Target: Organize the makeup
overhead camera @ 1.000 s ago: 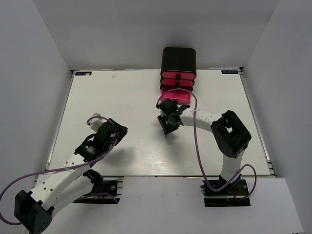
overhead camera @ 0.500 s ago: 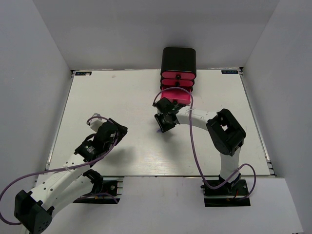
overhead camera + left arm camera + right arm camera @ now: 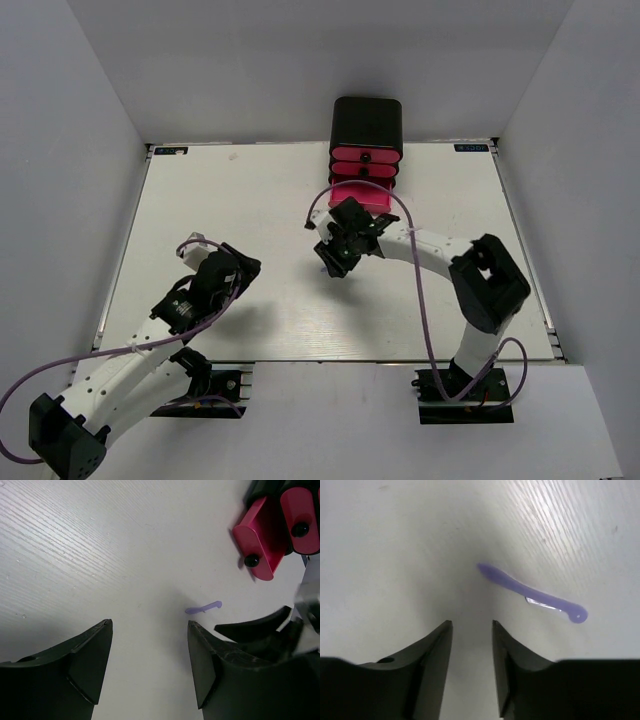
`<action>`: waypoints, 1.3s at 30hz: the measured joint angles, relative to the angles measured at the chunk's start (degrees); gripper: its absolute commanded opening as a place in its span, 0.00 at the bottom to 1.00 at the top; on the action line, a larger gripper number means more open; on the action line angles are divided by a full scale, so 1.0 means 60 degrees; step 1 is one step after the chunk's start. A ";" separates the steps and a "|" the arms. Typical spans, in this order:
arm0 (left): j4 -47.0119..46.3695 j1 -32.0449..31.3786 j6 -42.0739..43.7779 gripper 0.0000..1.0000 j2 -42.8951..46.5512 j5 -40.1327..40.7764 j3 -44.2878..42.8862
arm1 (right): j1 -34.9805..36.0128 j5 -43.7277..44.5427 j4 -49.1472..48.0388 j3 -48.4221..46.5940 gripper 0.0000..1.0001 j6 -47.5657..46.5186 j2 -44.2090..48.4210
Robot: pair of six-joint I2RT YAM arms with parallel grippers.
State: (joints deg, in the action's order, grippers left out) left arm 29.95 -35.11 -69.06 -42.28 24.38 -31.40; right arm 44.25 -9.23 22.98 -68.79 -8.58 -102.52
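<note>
A thin purple stick (image 3: 530,594) lies flat on the white table, just ahead and to the right of my right gripper (image 3: 471,625). That gripper is open with a narrow gap and holds nothing. In the top view the right gripper (image 3: 335,255) hovers near the table's middle, with the stick (image 3: 322,270) at its left tip. The stick also shows in the left wrist view (image 3: 203,608). My left gripper (image 3: 150,625) is open and empty, at the near left of the table (image 3: 240,268). The palettes, puff and sponges are out of view.
A black box with pink drawers (image 3: 367,140) stands at the back edge. Its bottom drawer (image 3: 362,197) is pulled open just behind the right gripper, and also shows in the left wrist view (image 3: 257,540). Grey walls enclose the table (image 3: 250,200).
My right gripper has shifted slightly left and turned over the purple stick, while its elbow swung out to the right. The left arm has barely moved.
</note>
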 measured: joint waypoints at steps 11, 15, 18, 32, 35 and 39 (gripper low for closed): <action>-0.0040 0.0000 -0.0004 0.71 -0.0113 -0.0062 0.0000 | -0.0055 -0.1282 0.0302 0.0055 0.58 -0.6022 0.0004; -0.0036 0.0000 -0.0040 0.71 -0.0084 -0.0062 0.0000 | -0.0127 -0.1264 0.0594 0.0007 0.58 -0.7373 -0.0503; -0.0036 0.0000 -0.0066 0.71 -0.0022 -0.0062 0.0007 | -0.0219 -0.1271 0.0765 -0.0350 0.57 -0.7992 -0.0790; -0.0066 0.0000 -0.0080 0.71 0.0026 -0.0058 0.0091 | -0.0743 -0.1851 0.2127 -0.2262 0.50 -0.9577 -0.2076; -0.0062 0.0000 -0.0084 0.71 0.0029 -0.0062 0.0142 | -0.0798 -0.2007 0.2656 -0.2557 0.50 -0.9890 -0.2371; -0.0073 0.0000 -0.0084 0.71 0.0040 -0.0062 0.0160 | -0.0827 -0.2069 0.3027 -0.2594 0.50 -1.0112 -0.2422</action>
State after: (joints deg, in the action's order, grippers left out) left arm 29.52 -35.11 -69.56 -42.04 24.01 -30.44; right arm 39.29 -21.65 41.15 -84.36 -69.25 -117.05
